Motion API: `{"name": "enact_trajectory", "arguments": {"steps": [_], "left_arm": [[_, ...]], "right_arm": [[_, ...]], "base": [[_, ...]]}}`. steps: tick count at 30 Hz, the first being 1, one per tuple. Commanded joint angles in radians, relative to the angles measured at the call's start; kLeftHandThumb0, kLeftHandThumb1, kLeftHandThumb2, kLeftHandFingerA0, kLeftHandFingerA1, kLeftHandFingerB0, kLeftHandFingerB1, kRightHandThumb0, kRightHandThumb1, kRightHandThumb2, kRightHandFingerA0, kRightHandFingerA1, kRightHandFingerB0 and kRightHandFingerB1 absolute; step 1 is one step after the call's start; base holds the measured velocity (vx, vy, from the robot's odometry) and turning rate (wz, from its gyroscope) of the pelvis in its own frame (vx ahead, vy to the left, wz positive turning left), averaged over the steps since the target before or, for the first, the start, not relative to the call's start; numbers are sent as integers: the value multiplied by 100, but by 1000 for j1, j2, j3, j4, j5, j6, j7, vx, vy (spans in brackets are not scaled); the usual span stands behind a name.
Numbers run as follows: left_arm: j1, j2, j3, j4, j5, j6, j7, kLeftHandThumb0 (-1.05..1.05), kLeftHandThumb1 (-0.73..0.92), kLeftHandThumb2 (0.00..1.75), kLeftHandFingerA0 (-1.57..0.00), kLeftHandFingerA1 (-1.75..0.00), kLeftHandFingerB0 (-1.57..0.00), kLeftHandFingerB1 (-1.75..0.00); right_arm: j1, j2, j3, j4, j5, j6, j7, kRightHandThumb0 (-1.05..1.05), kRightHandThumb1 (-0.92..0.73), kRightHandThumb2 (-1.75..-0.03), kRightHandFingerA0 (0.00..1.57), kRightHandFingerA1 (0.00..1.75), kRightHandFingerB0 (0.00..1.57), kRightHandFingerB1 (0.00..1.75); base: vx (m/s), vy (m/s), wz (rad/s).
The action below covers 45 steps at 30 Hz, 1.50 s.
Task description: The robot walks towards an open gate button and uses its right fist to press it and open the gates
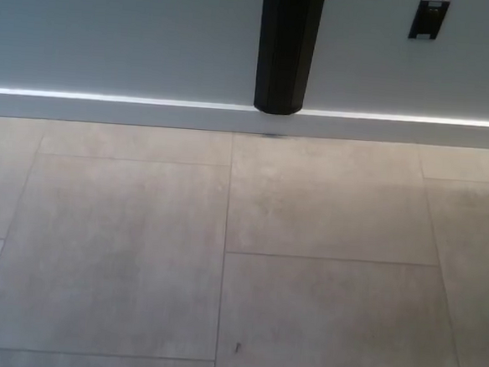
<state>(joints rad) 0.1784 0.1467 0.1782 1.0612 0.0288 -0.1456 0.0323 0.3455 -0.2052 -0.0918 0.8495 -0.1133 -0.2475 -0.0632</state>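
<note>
A small dark rectangular panel (429,18), possibly the gate button, is mounted on the pale wall at the top right of the head view. A black vertical post (287,48) stands against the wall at top centre, ending just above the lit skirting. Neither of my hands nor any part of my arms shows in this view.
Large grey floor tiles (222,258) fill most of the picture. A bright light strip (108,98) runs along the base of the white wall (112,31) on both sides of the post.
</note>
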Motion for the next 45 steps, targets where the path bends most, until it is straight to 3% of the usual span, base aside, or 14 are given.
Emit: {"name": "enact_trajectory", "arguments": {"steps": [1, 4, 5, 9, 13, 15, 19, 20, 27, 28, 34, 36, 37, 45], "left_arm": [[-37, 8, 88, 80, -62, -285, 76, 5, 44, 117, -112, -92, -97, -62], [-47, 1, 108, 92, -68, -304, 91, 5, 52, 107, -112, -94, -96, -61], [-50, 4, 105, 95, -59, -304, 106, -4, 61, 90, -109, -91, -93, -57], [-52, 3, 111, 89, -47, -335, 119, 5, 47, 116, -111, -93, -96, -61], [-59, 1, 122, 92, -48, -356, 120, 3, 45, 121, -108, -91, -97, -61], [-65, 0, 137, 99, -60, -376, 105, -2, 47, 117, -111, -102, -99, -62], [-71, 6, 141, 110, -53, -401, 109, -4, 48, 117, -112, -112, -99, -64], [-73, 10, 142, 112, -50, -418, 116, -13, 54, 105, -120, -138, -103, -75], [-92, 13, 148, 123, -54, -430, 131, -15, 59, 93, -112, -143, -109, -85], [-97, 13, 150, 127, -57, -437, 124, -14, 50, 109, -120, -133, -110, -101], [-117, 8, 181, 146, -93, -438, 94, -10, 52, 115, -126, -132, -113, -120], [-121, 5, 187, 150, -96, -443, 99, -9, 49, 122, -108, -153, -103, -130], [-121, 5, 187, 151, -95, -444, 108, -6, 45, 126, -114, -139, -106, -110], [-126, 1, 197, 157, -106, -446, 117, 3, 45, 118, -112, -116, -104, -90]], "right_arm": [[37, -44, -58, -25, -4, -317, -118, 22, -69, -80, 103, 76, 66, 53], [22, -35, -76, 13, 10, -385, -127, 24, -66, -81, 102, 75, 64, 51], [19, -37, -75, 16, 5, -386, -131, 15, -71, -75, 94, 66, 47, 39], [27, -39, -74, -16, -20, -393, -157, 12, -73, -70, 94, 60, 42, 37], [34, -34, -82, -96, -22, -357, -163, 9, -77, -71, 101, 73, 57, 47], [31, -34, -86, -113, -20, -357, -159, 15, -67, -91, 107, 87, 85, 62], [28, -37, -84, -118, -29, -372, -159, 16, -66, -94, 107, 89, 87, 64], [22, -34, -82, -113, -41, -375, -180, 9, -69, -78, 110, 110, 89, 70], [14, -38, -67, -146, -90, -340, -244, 3, -76, -68, 99, 134, 92, 68], [-1, -42, -63, -131, -106, -340, -269, 3, -77, -70, 104, 138, 93, 67], [-44, -35, -68, -61, -95, -394, -296, -1, -77, -69, 109, 131, 93, 69], [-50, -31, -71, -51, -81, -396, -288, 2, -76, -74, 110, 126, 91, 71], [-55, -27, -76, -41, -60, -409, -266, 13, -69, -84, 112, 119, 88, 75], [-76, -22, -86, -30, -21, -414, -213, 16, -66, -93, 106, 81, 82, 65]], "base": [[0, 0, 0], [0, 0, 0], [0, 0, 0], [0, 0, 0], [0, 0, 0], [5, -2, 5], [28, -25, 12], [-77, -29, -9], [41, 169, -11], [114, 307, -29], [166, 383, -6], [118, 98, -1], [144, 22, 8], [147, -94, 5]]}}
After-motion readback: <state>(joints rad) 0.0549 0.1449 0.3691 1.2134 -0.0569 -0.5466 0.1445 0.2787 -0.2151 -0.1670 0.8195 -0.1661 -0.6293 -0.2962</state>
